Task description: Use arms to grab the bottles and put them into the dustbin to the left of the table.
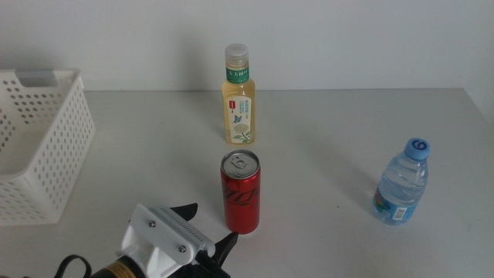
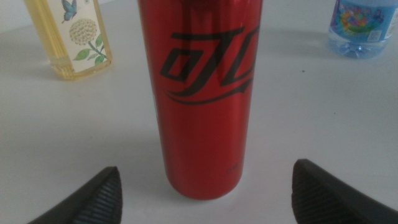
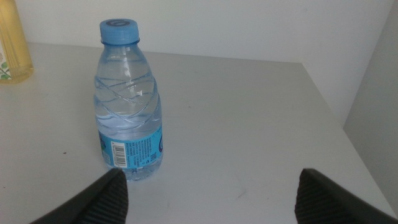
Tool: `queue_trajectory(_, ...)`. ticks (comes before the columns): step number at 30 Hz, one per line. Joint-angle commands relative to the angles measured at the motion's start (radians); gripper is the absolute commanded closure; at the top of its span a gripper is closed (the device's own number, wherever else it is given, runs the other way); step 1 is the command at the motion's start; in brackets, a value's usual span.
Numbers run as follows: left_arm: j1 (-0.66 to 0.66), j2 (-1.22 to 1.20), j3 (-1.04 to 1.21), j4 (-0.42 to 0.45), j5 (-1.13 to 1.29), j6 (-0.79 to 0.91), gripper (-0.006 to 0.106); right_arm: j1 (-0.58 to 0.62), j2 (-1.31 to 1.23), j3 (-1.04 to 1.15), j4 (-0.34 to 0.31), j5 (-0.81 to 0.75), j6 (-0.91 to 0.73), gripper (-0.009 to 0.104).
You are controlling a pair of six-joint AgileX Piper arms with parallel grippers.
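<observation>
We see the red can (image 1: pixel 241 193) upright on the bench (image 1: pixel 324 154), roughly mid-bench; we use it as reference. Pull tab on top, black lettering on its side.

Left gripper (image 1: pixel 208 232) sits just on the near side of the can, low at the front edge, white housing and black cable behind it. Left wrist view: can (image 2: pixel 202 93) fills the centre, standing beyond the jaws and lined up with the gap between them. Left gripper (image 2: pixel 205 193) jaws spread wide, nothing touching them, nothing held.

Tea bottle (image 1: pixel 238 96) stands upright directly behind the can, apart from it, near the back wall. Pale yellow, green-white label, clear cap. Its lower part also shows in the left wrist view (image 2: pixel 71 37).

Water bottle (image 1: pixel 403 182) stands upright well to the right of the can, blue cap on. Right wrist view: bottle (image 3: pixel 127 106) stands ahead of the right gripper (image 3: pixel 208 196), offset toward one jaw. Those jaws also wide apart, holding nothing.

Dustbin (image 1: pixel 46 147), white and perforated, sits well to the left of the can at the bench's left end. No bottle visible inside from what we see.
</observation>
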Motion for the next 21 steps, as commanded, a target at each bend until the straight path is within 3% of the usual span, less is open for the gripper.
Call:
queue_trajectory(1, 0.001, -0.008, -0.044, -0.001, -0.152, -0.022, 0.007, -0.006, 0.008, -0.010, -0.009, -0.077, -0.005, 0.001)
queue_trajectory(21, 0.001, 0.201, -0.321, -0.005, -0.102, -0.056, 0.007, -0.006, 0.008, -0.010, -0.009, -0.077, -0.005, 0.001)
